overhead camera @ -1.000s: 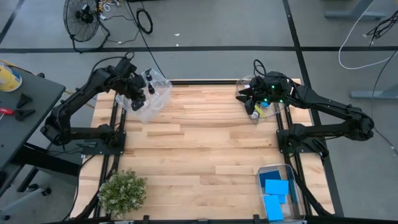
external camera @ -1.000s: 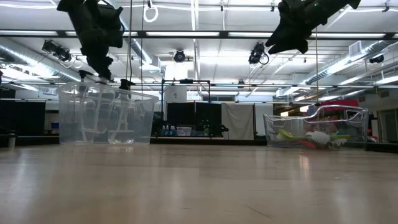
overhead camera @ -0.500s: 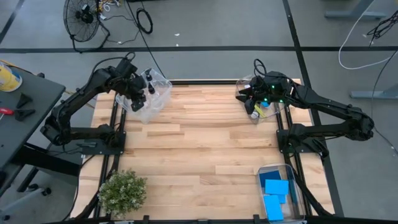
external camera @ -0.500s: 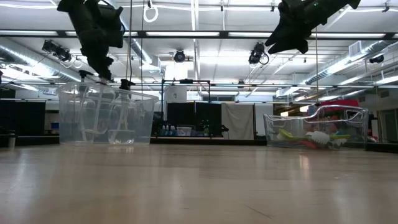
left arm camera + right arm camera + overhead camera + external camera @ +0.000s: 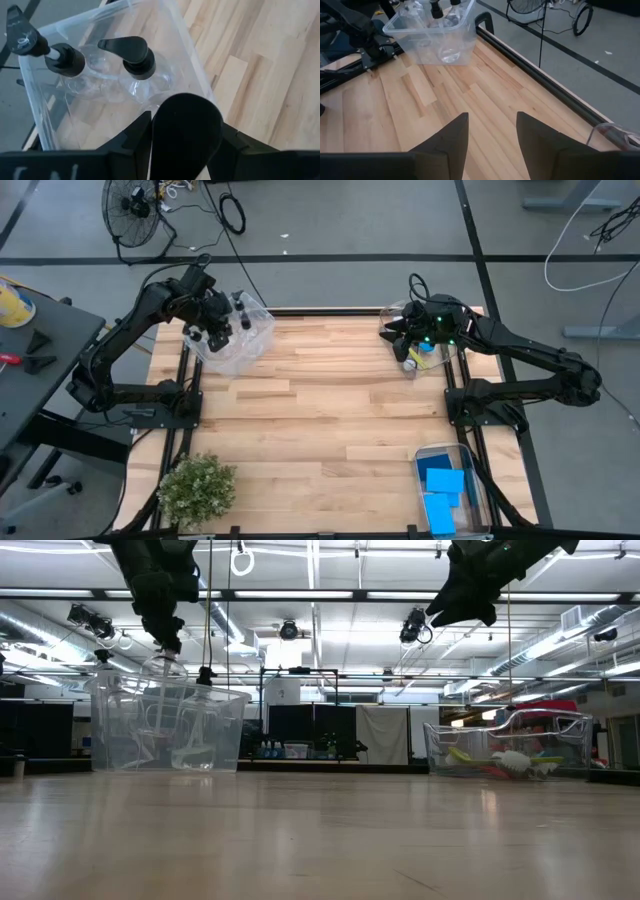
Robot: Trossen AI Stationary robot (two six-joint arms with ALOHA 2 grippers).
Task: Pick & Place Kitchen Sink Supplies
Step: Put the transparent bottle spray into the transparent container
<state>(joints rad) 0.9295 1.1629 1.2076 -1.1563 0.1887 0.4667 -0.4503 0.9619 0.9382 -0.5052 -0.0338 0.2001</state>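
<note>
A small clear bottle with a black pump top (image 5: 187, 130) is pinched by the left gripper (image 5: 200, 332) above the clear plastic bin (image 5: 252, 340); the right gripper (image 5: 490, 132) is spread

On the bench (image 5: 320, 420), seen from above, a bin (image 5: 240, 340) sits at the far left corner with bottles (image 5: 241, 310) standing upright inside it, and the left gripper (image 5: 205, 335) hangs over that bin with a bottle top (image 5: 186, 131) between its fingers (image 5: 134, 142). A second bin (image 5: 420, 350) at the far right corner holds brushes (image 5: 500, 761) lying flat, with the right gripper (image 5: 398, 332) above its inner edge, while a third bin (image 5: 450, 490) at the near right corner holds sponges (image 5: 444, 482) lying flat. The potted plant (image 5: 197, 489) stands at the near left corner, well apart from all three bins
</note>
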